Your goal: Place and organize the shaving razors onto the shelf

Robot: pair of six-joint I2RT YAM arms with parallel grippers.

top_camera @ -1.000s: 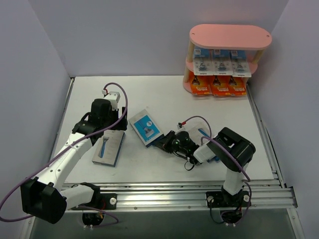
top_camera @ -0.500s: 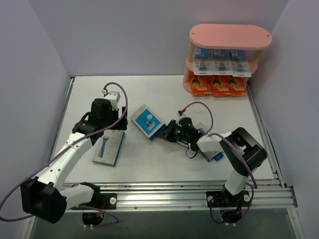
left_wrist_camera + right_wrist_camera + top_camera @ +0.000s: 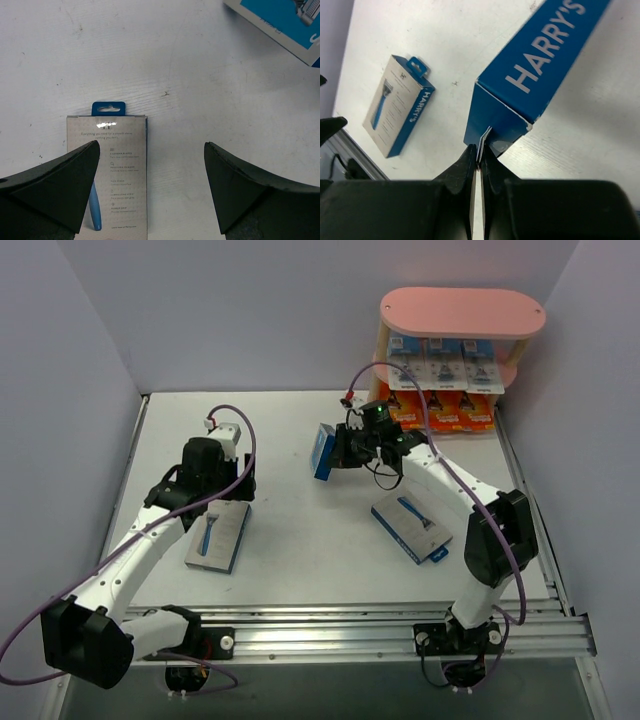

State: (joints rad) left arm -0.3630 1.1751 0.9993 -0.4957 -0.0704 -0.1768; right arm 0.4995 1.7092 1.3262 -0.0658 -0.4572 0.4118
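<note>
Clenched tight, the right jaws pinch the thin end flap of a blue Harry's box (image 3: 540,60). The box hangs clear of the table (image 3: 300,570), tipped on edge, in front of the shelf (image 3: 462,312) and to its left, not yet over any board. The left jaws stand wide apart and grasp nothing. They hover well above a grey razor pack (image 3: 107,165) that lies flat on the left side of the table, its blue hang tab pointing away from the wrist. A third box (image 3: 412,525) lies flat on the right side, beside the right arm (image 3: 450,480) and apart from both sets of jaws.

The step in hand looks like the carry of the blue box to the shelf. The next move calls for travel right and away from the arm bases. Because the hold is only on a flap, the box may swing or slip, so a slow path seems wise.

On the shelf, the middle board holds a row of three white-blue blister cards (image 3: 443,370) and the bottom board a row of three orange boxes (image 3: 438,412). Nothing shows on the top board, so it is probably the spot for the larger boxes, and reaching it means lifting the box above its rim.
</note>
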